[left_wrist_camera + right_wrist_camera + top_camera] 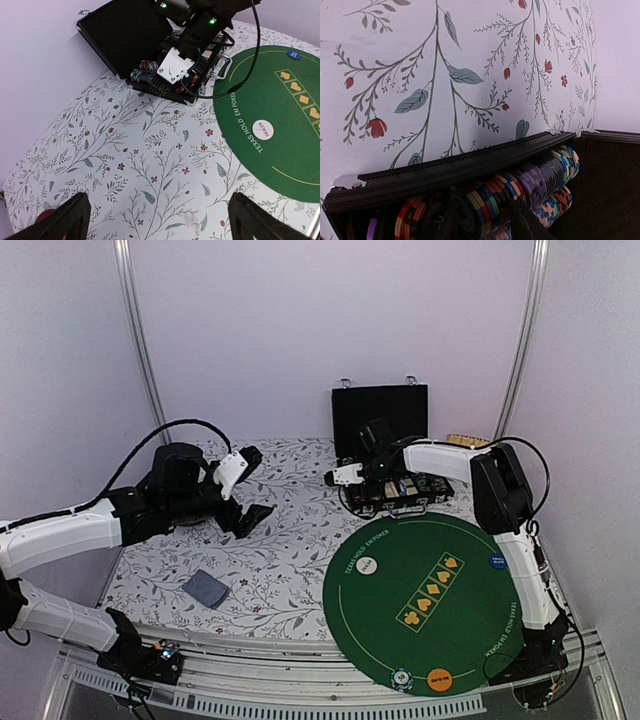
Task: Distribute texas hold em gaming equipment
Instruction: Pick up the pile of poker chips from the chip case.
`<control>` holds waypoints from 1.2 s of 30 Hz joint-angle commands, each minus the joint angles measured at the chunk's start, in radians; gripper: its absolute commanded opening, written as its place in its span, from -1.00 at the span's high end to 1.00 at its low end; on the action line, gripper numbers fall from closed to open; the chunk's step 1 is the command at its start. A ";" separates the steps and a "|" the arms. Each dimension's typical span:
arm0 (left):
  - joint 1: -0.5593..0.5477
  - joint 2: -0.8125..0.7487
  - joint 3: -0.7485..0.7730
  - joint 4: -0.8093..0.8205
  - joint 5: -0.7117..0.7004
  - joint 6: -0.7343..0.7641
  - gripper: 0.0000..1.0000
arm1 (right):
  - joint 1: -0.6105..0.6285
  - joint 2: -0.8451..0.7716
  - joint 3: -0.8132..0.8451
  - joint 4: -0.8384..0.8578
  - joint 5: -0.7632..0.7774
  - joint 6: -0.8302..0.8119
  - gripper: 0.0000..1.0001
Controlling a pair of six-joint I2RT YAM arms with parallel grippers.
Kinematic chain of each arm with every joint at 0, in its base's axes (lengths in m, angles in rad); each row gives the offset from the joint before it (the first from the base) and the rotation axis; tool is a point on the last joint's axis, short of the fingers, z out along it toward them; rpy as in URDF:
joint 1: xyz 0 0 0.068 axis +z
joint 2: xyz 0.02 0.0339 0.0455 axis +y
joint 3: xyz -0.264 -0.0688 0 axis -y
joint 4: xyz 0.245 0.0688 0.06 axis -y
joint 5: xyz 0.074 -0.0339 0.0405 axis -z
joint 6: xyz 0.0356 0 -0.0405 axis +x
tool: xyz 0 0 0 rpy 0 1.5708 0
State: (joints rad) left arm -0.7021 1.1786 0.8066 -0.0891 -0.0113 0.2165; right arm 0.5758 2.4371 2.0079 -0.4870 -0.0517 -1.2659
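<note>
An open black case (380,418) at the back holds rows of striped poker chips (545,172). My right gripper (482,220) reaches down into the near row, one dark finger (527,225) on each side of a bunch of chips; whether it grips them is unclear. My left gripper (157,225) hangs open over the bare floral cloth, left of the case, holding nothing. On the round green mat (470,640) lie a white dealer disc (367,565), a blue disc (497,561), an orange disc (437,676) and one striped chip (402,678). A blue-grey card deck (205,588) lies on the cloth at front left.
The case lid stands upright against the back wall. A woven tan piece (468,440) sits behind the right arm. A sliver of something red (45,215) shows by my left finger. Metal frame posts (140,340) rise at both back corners.
</note>
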 commanded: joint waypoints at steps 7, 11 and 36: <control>0.005 -0.007 -0.003 0.010 0.011 0.001 -0.97 | 0.041 0.036 -0.086 -0.196 0.012 0.035 0.30; 0.005 -0.011 -0.004 0.012 0.010 0.001 -0.97 | 0.041 0.043 -0.084 -0.199 0.008 0.042 0.36; 0.004 -0.006 -0.004 0.013 0.013 -0.003 -0.97 | 0.047 0.098 -0.035 -0.304 -0.064 0.060 0.49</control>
State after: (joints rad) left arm -0.7021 1.1786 0.8066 -0.0895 -0.0082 0.2161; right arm 0.6014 2.4371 2.0186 -0.5716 -0.0612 -1.2407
